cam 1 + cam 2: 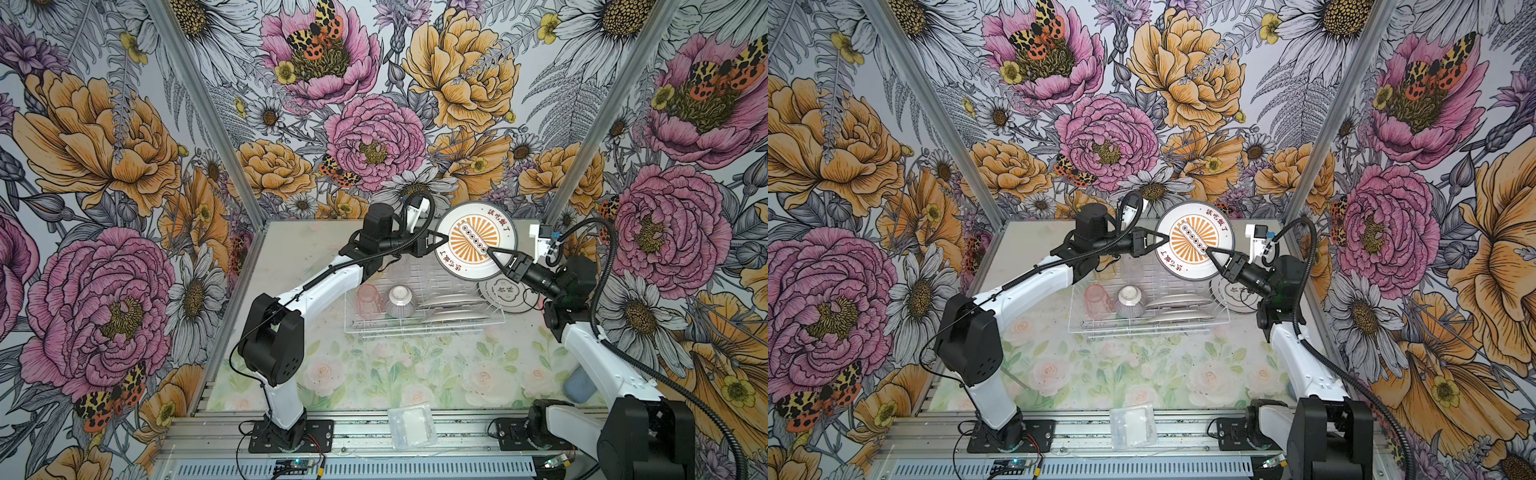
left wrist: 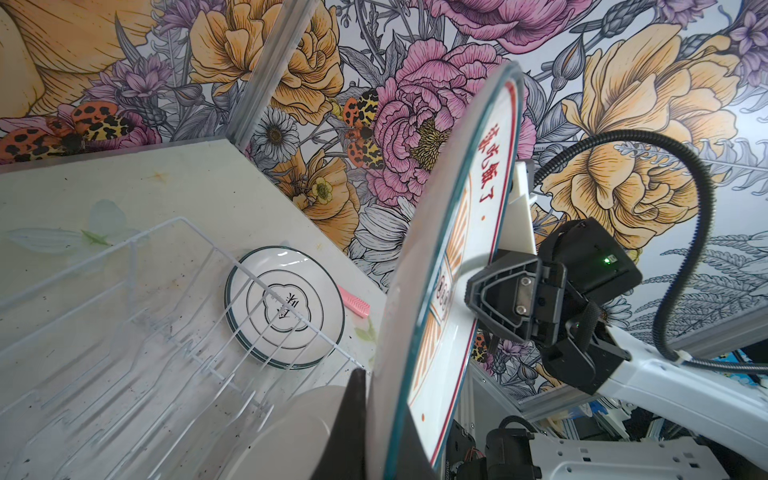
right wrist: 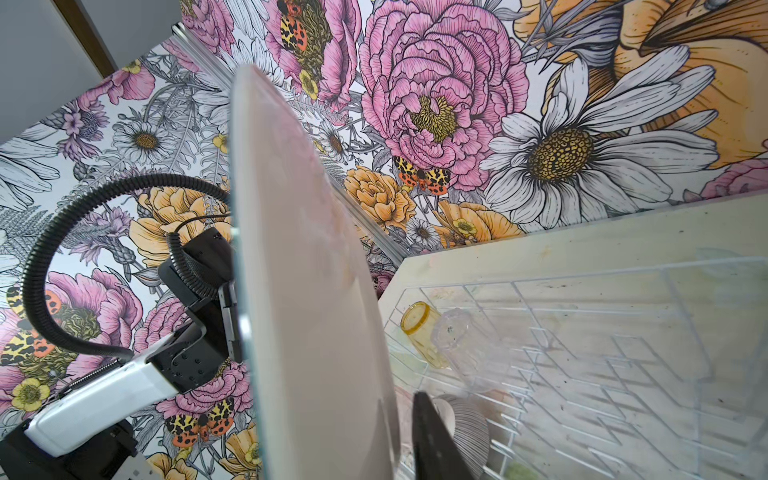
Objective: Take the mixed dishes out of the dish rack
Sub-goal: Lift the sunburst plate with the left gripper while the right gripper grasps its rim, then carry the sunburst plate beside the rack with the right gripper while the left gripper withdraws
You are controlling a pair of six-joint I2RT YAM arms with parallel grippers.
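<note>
Top views: the orange-sunburst plate [image 1: 473, 239] [image 1: 1192, 237], white with a dark rim and red characters, hangs in the air above the far right part of the dish rack [image 1: 415, 332] [image 1: 1142, 329], its printed face turned up toward the camera head. The left hand [image 1: 441, 241] [image 1: 1163, 239] is clenched on the plate's left rim. The right hand [image 1: 492, 252] [image 1: 1211, 251] takes the lower right rim — one finger lies flat on the printed face in the left wrist view [image 2: 482, 286], and the other sits against the plain back in the right wrist view, so this hand is still closing on the plate.

Inside the rack, from left to right, are a pink tumbler [image 1: 368, 301], a ribbed grey-purple bowl [image 1: 400, 301] turned white foot up, and two plates set on edge in the slots [image 1: 449, 301]. A yellow tumbler [image 3: 419, 328] and a clear tumbler [image 3: 457, 345] lie on their sides at the rack's far left corner — whether they are within the wire cannot be told.

Just right of the rack, a second plate [image 1: 503, 297] [image 2: 284, 305] lies flat on the floral worktop [image 1: 415, 374], with a small pink object [image 2: 353, 302] beside it.
</note>
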